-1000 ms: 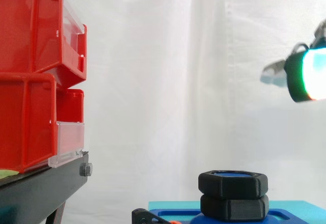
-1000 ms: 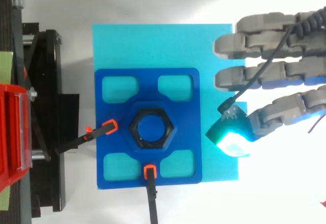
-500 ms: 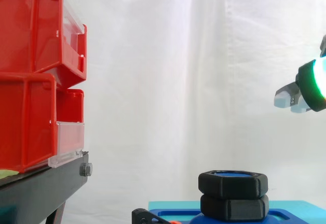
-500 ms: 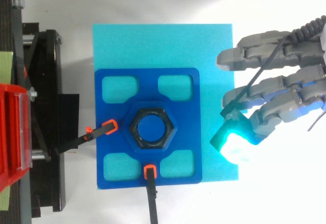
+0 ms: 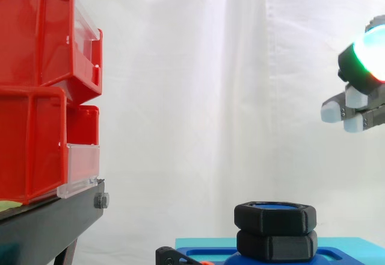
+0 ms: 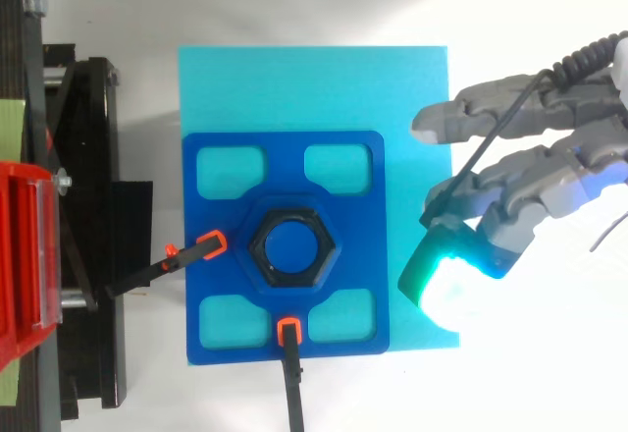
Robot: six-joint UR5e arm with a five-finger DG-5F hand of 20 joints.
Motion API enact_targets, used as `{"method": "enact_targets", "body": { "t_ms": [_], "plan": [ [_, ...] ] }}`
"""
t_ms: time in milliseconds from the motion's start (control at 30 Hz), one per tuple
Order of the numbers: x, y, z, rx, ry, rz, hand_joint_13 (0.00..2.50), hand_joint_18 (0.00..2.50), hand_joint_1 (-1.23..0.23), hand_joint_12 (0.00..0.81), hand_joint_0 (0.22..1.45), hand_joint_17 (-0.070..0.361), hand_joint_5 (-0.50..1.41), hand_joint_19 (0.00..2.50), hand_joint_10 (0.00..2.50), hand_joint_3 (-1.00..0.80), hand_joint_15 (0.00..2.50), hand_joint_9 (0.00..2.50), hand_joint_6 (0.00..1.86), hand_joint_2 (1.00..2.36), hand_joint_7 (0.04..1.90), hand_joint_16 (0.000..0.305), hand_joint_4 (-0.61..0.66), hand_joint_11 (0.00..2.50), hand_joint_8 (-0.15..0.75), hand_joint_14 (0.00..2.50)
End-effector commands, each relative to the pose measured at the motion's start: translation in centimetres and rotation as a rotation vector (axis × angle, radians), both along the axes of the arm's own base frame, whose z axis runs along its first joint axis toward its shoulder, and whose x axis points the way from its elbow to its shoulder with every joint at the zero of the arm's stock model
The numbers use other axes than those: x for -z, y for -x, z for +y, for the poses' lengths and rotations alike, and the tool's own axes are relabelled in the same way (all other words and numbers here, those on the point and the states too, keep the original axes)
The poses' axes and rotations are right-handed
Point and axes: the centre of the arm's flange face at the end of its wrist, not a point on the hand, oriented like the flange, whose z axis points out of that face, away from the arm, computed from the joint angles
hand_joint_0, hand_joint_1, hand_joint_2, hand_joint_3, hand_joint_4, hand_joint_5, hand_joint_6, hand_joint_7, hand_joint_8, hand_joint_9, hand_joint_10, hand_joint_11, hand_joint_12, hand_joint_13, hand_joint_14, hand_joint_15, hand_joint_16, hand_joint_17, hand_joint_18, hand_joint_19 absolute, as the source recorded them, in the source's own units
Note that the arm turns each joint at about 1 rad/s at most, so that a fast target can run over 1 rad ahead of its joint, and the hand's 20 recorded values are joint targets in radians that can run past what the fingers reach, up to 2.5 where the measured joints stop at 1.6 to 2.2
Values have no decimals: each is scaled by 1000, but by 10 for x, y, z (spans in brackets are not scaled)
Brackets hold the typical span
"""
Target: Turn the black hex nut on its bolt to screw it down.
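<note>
Robot hand (image 6: 542,164) released, above cyan mat (image 6: 314,88) edge; white curtain (image 5: 210,66) behind red bins (image 5: 36,36)

The nut (image 6: 257,247) sits on the plate (image 6: 285,157); bins (image 5: 30,96) left, hand (image 6: 535,169) right.

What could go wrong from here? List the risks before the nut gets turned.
1. The hand hangs above and beside the black hex nut; a skewed descent could land the fingers on the blue fixture instead.
2. The side view shows a second black hex piece right under the nut; the fingers might grip that one.
3. The orange-tipped clamps sit close to the nut and could be struck.
</note>
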Motion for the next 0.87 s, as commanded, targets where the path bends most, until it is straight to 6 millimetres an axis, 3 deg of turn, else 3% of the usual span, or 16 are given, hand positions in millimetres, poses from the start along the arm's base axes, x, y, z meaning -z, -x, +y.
{"method": "enact_targets", "body": {
  "t_ms": [0,833],
  "plan": [
    [-1,-1,0,2,0,-12,104,16,-290,357,444,119,-273,119,0,-500,0,433,501,1000,588,53,65,0,150,0],
    [-1,-1,0,1,1,-11,183,146,-325,359,454,119,-252,159,0,-500,0,484,501,1000,638,53,114,0,128,0]
  ]
}}
